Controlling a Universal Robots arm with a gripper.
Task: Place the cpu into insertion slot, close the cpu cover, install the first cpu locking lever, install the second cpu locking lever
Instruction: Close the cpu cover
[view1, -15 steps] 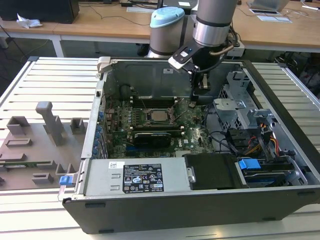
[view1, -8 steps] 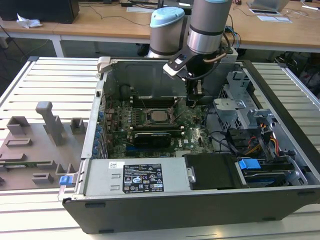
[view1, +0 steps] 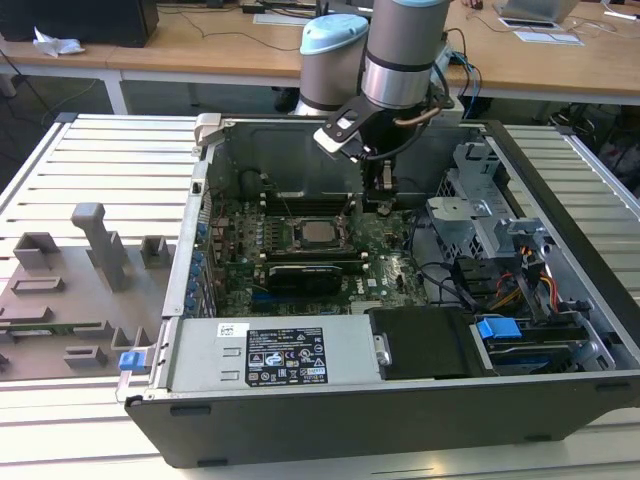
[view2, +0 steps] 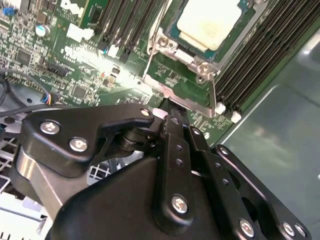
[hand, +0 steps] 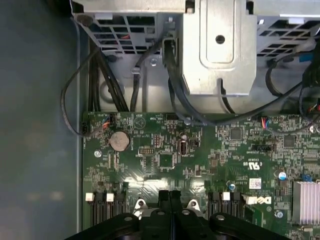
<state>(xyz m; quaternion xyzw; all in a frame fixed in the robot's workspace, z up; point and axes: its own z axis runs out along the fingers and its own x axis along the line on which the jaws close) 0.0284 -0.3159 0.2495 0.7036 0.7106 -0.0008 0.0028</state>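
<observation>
The cpu (view1: 318, 233), with its silver-grey top, lies flat in the insertion slot (view1: 300, 246) in the middle of the motherboard. In the second wrist view the cpu (view2: 209, 22) lies uncovered beside the cpu cover (view2: 186, 54), which stands open on its hinge. A thin metal rod (view2: 214, 92) runs along the socket side nearest my fingers. My gripper (view1: 383, 198) hangs just above the board, to the exterior view's right of the socket. Its black fingertips (hand: 164, 196) are pressed together, shut, with nothing between them.
Long black memory slots (view2: 250, 55) flank the socket. A metal drive cage (hand: 220, 45) with black cables (hand: 175, 95) stands beyond the board. The labelled power supply (view1: 275, 355) fills the case front. A grey fixture board (view1: 70, 290) lies at the exterior view's left.
</observation>
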